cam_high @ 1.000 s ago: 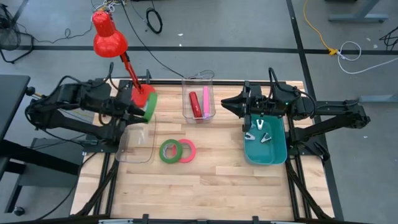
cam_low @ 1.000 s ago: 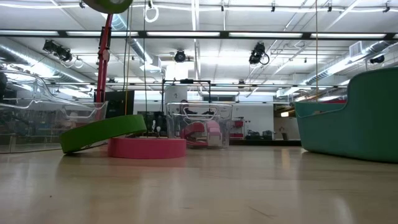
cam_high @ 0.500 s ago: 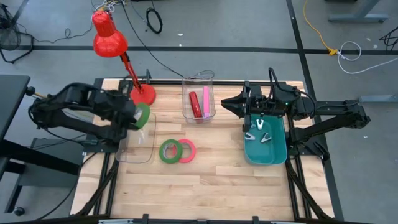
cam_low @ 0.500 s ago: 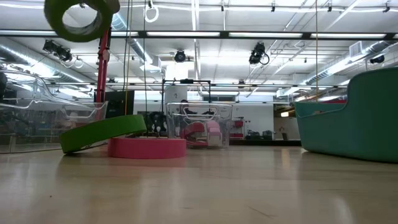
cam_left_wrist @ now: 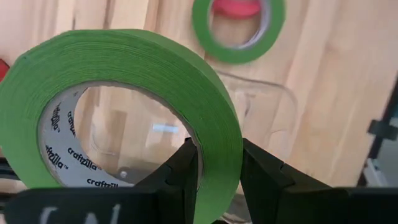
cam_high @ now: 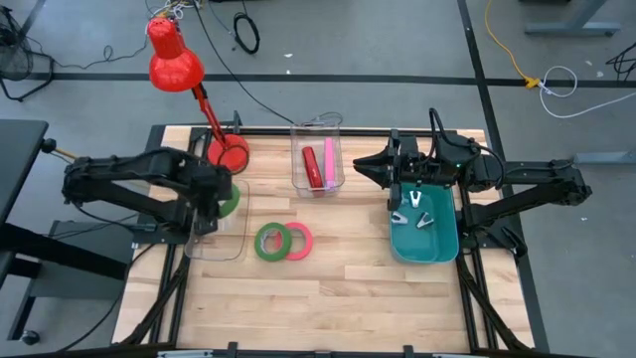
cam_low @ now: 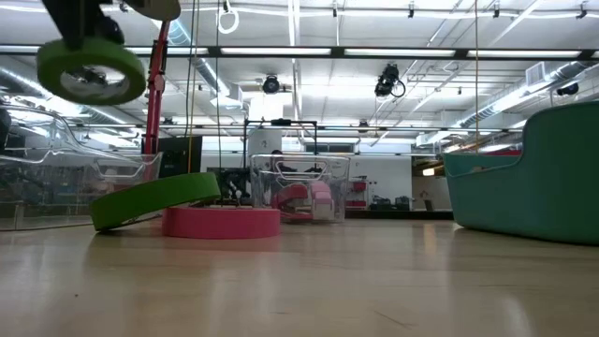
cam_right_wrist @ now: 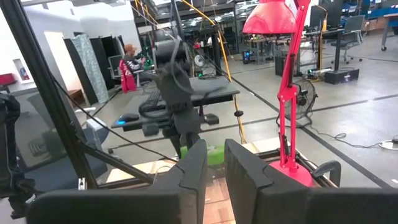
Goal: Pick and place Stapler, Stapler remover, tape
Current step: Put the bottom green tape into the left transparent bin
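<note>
My left gripper (cam_high: pixel 221 202) is shut on a green tape ring (cam_high: pixel 229 199), held in the air over a clear container (cam_high: pixel 217 237) at the table's left. The ring shows high in the low view (cam_low: pixel 89 73). A second green ring (cam_high: pixel 270 242) leans with one edge on a pink-red ring (cam_high: pixel 298 240) at mid-table. A red stapler (cam_high: pixel 310 164) and a pink one (cam_high: pixel 329 164) lie in a clear bin at the far middle. Staple removers (cam_high: pixel 412 219) lie in a teal bin (cam_high: pixel 429 249). My right gripper (cam_high: pixel 366 167) is shut and empty beside the teal bin. My left gripper pinches the ring's wall (cam_left_wrist: pixel 221 134), with one finger (cam_left_wrist: pixel 185 171) inside the hole and one finger (cam_left_wrist: pixel 264 180) outside. The fingers point down from above. The ring is lifted clear over the clear container and sits tilted, close to level.
A red desk lamp (cam_high: pixel 177 60) stands with its base (cam_high: pixel 229 152) at the far left corner, close to my left arm. The near half of the wooden table (cam_high: pixel 328 298) is bare wood.
My left gripper has carried the green ring from beside the lamp base toward the table's near edge and downward, over the clear container. The ring has tipped from standing on edge to nearly level. The hold has stayed shut.
</note>
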Controlling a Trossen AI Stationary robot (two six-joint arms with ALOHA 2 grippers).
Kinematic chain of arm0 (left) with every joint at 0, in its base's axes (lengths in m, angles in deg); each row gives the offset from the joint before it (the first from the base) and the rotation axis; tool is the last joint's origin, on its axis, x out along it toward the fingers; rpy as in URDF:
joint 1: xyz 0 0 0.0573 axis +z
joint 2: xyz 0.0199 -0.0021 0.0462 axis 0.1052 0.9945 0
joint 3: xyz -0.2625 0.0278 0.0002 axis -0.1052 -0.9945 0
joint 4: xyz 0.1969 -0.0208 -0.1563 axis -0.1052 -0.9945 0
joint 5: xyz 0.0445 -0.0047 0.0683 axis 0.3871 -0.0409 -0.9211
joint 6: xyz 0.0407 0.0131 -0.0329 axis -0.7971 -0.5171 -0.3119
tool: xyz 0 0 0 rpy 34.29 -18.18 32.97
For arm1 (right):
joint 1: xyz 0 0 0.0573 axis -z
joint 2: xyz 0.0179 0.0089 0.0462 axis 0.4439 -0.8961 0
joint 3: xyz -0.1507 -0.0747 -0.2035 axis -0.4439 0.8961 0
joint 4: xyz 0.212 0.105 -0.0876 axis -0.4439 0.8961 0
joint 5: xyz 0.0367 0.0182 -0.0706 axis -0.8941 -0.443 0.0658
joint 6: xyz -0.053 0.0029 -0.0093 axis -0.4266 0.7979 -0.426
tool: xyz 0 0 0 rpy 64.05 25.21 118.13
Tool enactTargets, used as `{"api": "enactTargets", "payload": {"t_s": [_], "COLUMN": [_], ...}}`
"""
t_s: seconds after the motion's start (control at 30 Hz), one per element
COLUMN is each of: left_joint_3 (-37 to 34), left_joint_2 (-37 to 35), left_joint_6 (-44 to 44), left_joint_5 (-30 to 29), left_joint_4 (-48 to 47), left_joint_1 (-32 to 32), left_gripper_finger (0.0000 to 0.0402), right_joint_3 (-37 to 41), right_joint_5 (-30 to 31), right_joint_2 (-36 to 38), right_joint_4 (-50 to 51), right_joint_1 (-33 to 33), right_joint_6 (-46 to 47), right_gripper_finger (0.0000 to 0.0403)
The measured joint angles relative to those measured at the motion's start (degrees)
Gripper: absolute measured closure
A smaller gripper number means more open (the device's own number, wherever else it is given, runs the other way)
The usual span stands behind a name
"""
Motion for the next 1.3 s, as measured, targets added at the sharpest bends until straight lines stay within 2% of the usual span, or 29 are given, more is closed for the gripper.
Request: {"api": "enactTargets", "payload": {"t_s": [0.37,0.5,0.93,1.03,1.3], "left_joint_3": [-13.20,-16.57,-19.46,-19.46,-19.46], "left_joint_2": [-0.09,-0.09,-0.11,-0.11,-0.11], "left_joint_6": [0.44,0.47,3.07,3.07,3.09], "left_joint_5": [-0.04,-0.04,-0.07,-0.30,-1.25], "left_joint_4": [10.66,11.48,11.79,11.79,11.76], "left_joint_1": [0.00,0.00,0.00,0.00,0.01], "left_gripper_finger": [0.0298,0.0298,0.0296,0.0280,0.0207], "right_joint_3": [0.00,0.00,0.00,0.00,0.00], "right_joint_5": [0.01,0.02,0.02,0.02,0.02], "right_joint_2": [0.00,0.00,-0.02,0.00,0.00], "right_joint_4": [0.00,0.00,0.00,-0.02,-0.01], "right_joint_1": [-0.01,-0.02,-0.02,0.00,-0.01], "right_joint_6": [-0.87,-0.87,-0.92,-0.92,-0.90], "right_gripper_finger": [0.0346,0.0346,0.0346,0.0346,0.0346]}}
